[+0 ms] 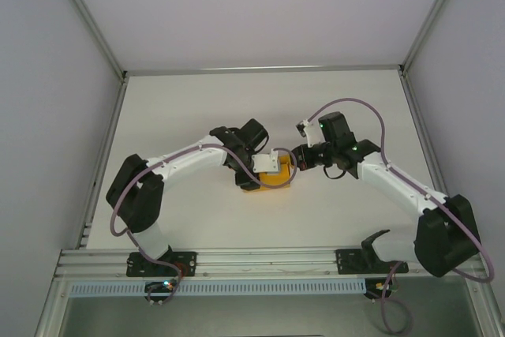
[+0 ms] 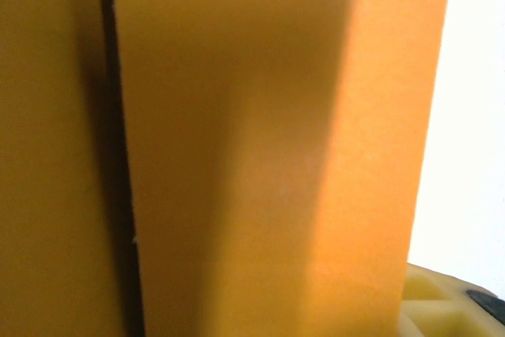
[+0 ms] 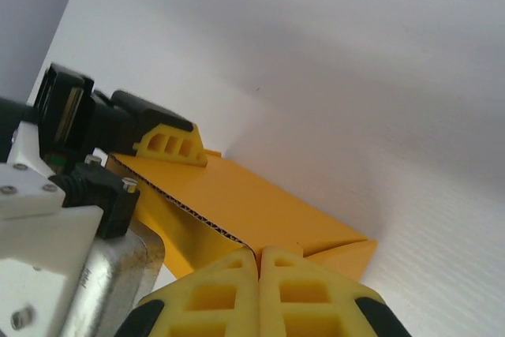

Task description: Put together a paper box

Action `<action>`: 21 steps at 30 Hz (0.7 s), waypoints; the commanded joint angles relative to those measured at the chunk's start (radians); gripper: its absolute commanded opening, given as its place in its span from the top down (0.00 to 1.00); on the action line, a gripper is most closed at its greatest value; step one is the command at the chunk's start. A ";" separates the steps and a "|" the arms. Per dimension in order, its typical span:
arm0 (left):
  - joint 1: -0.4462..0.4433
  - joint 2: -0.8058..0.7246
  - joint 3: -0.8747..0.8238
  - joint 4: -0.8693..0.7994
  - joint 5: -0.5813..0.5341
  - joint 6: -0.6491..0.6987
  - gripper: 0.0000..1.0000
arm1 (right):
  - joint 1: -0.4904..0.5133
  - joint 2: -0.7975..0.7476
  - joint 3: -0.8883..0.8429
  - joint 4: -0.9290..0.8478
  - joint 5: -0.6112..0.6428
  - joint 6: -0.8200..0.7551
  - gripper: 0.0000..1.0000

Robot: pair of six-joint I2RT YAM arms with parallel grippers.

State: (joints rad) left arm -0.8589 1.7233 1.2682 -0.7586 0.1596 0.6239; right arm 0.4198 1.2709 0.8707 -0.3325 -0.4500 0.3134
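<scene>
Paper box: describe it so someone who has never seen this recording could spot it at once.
Look at the middle of the white table, where the two arms meet. Under the left gripper, beside the right gripper, is the paper box, a small boxy card shape. Its bright orange-yellow stands out against the white and black arms.

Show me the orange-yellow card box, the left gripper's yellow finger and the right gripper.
orange-yellow card box (image 3: 260, 203), right wrist view, flat top panel.
left gripper's yellow finger (image 3: 170, 144), right wrist view, its ribbed side.
right gripper (image 3: 259, 262), right wrist view, seam between its fingertips.
</scene>
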 commanded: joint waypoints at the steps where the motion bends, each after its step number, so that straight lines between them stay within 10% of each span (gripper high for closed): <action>1: -0.012 0.046 0.030 0.046 -0.057 -0.077 0.52 | 0.043 -0.083 -0.031 0.001 0.177 0.315 1.00; 21: -0.028 0.091 0.058 0.047 -0.058 -0.070 0.53 | 0.023 -0.065 -0.033 -0.057 0.109 0.688 1.00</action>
State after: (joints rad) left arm -0.8955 1.7870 1.3357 -0.7376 0.1177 0.5789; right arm 0.4522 1.1881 0.8120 -0.3073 -0.2699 0.9291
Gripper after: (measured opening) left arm 0.467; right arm 0.046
